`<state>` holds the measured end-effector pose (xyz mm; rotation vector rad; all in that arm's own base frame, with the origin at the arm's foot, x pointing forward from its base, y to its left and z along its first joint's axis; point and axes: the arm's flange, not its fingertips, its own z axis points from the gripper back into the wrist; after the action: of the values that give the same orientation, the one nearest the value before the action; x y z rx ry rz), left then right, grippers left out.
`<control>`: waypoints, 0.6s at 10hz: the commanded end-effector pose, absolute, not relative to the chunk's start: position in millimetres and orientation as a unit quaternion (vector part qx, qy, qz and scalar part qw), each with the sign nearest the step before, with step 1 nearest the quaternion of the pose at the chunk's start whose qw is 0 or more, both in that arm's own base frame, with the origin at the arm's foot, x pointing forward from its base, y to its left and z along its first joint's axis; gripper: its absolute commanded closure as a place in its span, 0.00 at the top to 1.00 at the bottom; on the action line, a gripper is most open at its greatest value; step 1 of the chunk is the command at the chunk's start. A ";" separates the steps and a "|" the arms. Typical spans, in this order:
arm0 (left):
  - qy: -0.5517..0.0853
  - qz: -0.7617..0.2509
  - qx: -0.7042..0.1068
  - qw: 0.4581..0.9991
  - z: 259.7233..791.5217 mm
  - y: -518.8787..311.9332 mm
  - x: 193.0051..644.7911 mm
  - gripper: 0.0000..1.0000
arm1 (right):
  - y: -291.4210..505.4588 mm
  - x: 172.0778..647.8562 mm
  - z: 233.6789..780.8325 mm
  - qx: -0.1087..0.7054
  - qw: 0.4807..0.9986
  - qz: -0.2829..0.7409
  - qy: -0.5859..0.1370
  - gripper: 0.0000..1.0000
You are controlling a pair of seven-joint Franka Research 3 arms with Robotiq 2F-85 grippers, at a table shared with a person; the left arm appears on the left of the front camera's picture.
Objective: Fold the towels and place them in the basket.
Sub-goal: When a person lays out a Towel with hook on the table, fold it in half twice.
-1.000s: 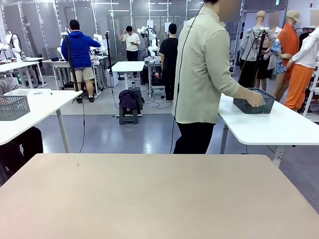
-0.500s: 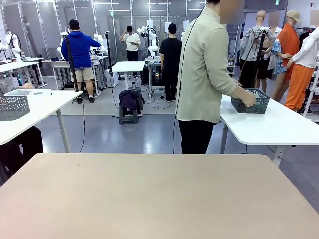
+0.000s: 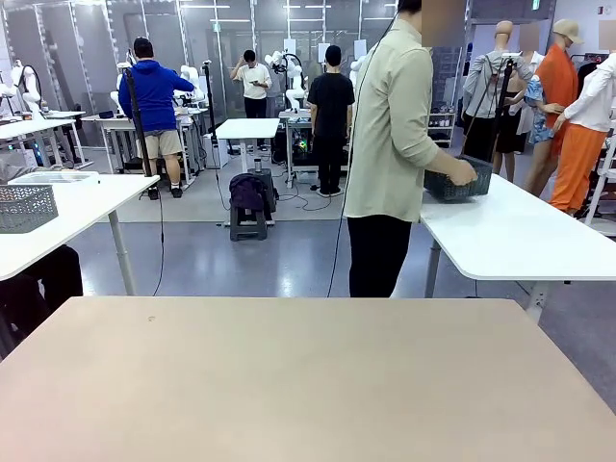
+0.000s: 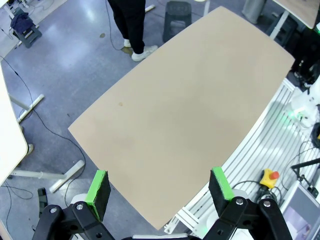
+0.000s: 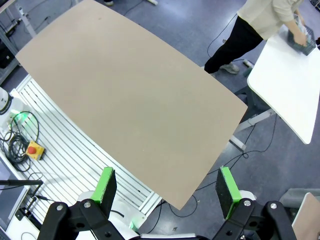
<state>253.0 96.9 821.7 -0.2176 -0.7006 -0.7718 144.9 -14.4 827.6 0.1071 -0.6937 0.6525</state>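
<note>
The dark grey mesh basket (image 3: 456, 185) sits on a white side table beyond my table, with the person's hand (image 3: 463, 173) on its rim; the same basket (image 5: 302, 40) appears small at the top right of the right wrist view. The towels are out of view. My left gripper (image 4: 159, 187) hangs high above the tan table (image 4: 185, 100), open, with nothing between its green pads. My right gripper (image 5: 167, 186) also hangs open high over the tan table (image 5: 130, 95), holding nothing.
The person in a beige shirt (image 3: 390, 125) stands between my table and the white side table (image 3: 510, 231). Another white table with a grey basket (image 3: 24, 207) stands at the left. My tan tabletop (image 3: 298, 375) is bare.
The person has pulled the basket leftward along the white side table, toward the body. Neither gripper visibly moved.
</note>
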 end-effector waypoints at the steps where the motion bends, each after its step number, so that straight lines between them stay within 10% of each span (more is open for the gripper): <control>1: -0.334 -0.375 -0.105 0.859 821.8 95.0 253.6 1.00 | -14.3 144.3 827.9 0.052 0.887 0.315 -0.334 1.00; 6: -0.334 -0.375 -0.105 0.859 821.8 95.0 253.6 1.00 | -14.3 144.3 827.9 0.052 0.887 0.315 -0.334 1.00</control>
<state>253.0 96.9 821.7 -0.2176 -0.7005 -0.7718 144.9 -14.4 827.6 0.1071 -0.6937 0.6525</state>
